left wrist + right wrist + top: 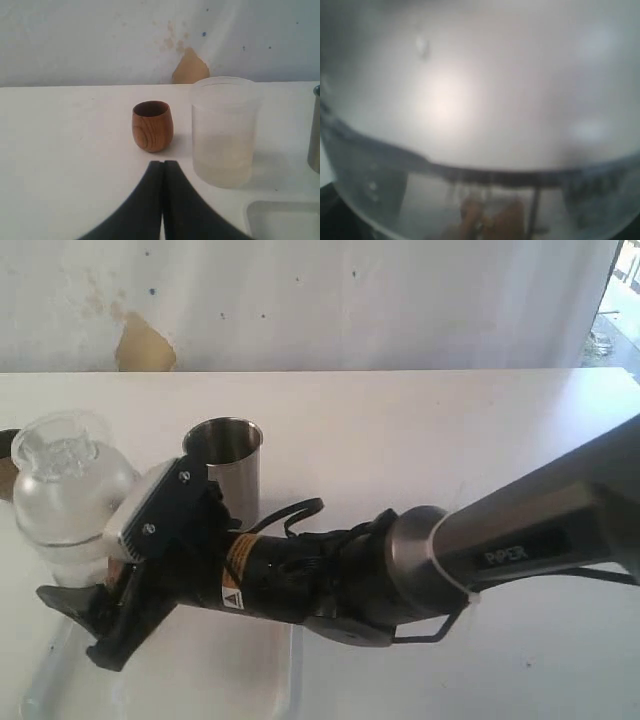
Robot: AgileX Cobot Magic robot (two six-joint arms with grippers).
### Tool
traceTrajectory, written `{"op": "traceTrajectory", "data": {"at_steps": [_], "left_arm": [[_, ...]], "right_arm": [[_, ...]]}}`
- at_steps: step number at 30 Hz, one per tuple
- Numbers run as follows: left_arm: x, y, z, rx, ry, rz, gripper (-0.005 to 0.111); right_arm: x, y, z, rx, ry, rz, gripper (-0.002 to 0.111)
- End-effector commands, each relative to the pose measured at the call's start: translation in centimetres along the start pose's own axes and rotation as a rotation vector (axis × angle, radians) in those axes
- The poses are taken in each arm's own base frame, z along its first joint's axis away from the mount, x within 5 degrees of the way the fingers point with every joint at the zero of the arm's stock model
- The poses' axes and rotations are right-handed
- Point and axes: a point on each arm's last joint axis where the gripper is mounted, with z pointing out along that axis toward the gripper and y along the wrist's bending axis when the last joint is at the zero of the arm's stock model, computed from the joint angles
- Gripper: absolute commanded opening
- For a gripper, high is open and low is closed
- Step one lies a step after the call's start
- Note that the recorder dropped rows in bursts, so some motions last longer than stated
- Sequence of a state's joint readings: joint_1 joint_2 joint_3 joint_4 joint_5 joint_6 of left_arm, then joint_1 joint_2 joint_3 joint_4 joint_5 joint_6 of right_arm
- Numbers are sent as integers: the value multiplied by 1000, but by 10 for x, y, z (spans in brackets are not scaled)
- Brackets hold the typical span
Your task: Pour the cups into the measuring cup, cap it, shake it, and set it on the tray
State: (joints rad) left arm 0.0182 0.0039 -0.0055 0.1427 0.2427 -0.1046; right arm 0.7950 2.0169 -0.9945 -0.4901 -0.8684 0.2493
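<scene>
My right arm reaches across to the left of the exterior view, and my right gripper (88, 575) is shut on the clear measuring cup (62, 495), which wears its dome cap (62, 445) and hangs over the white tray (285, 680). That cup fills the right wrist view as a blur (480, 100) with dark scale marks; the fingertips show dark in the bottom corners there. The steel tumbler (226, 465) stands upright just behind the arm. In the left wrist view the brown wooden cup (152, 126) stands upright on the table, a little beyond my left gripper (163, 163), which is shut on nothing.
A frosted unmarked plastic cup (223, 132) stands to the right of the wooden cup, with the tumbler's edge (315, 131) further right and a tray corner (252, 212) nearby. A stained white wall (320, 300) backs the white table (450, 440).
</scene>
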Motion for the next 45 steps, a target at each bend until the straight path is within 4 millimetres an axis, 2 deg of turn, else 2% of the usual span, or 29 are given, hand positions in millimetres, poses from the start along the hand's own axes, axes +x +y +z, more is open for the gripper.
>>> {"op": "traceTrajectory", "data": {"at_steps": [1, 11, 13, 16, 22, 23, 34, 37, 45], "left_arm": [[1, 0, 0, 3, -4, 2, 0], [1, 0, 0, 3, -4, 2, 0], [1, 0, 0, 3, -4, 2, 0], [1, 0, 0, 3, -4, 2, 0], [1, 0, 0, 3, -4, 2, 0], [1, 0, 0, 3, -4, 2, 0], [1, 0, 0, 3, -4, 2, 0], [1, 0, 0, 3, -4, 2, 0], [1, 0, 0, 3, -4, 2, 0]], "right_arm": [[11, -13, 5, 12, -63, -101, 0], [23, -16, 10, 2, -51, -4, 0], [25, -16, 10, 1, -24, 10, 5], [28, -14, 10, -13, -1, -1, 21], [26, -14, 10, -16, -27, 32, 78], [26, -14, 10, -14, -20, 36, 81], [28, -14, 10, -14, -6, 27, 82], [28, -15, 10, -11, -5, 24, 105], [29, -14, 10, -13, 8, 20, 105]]}}
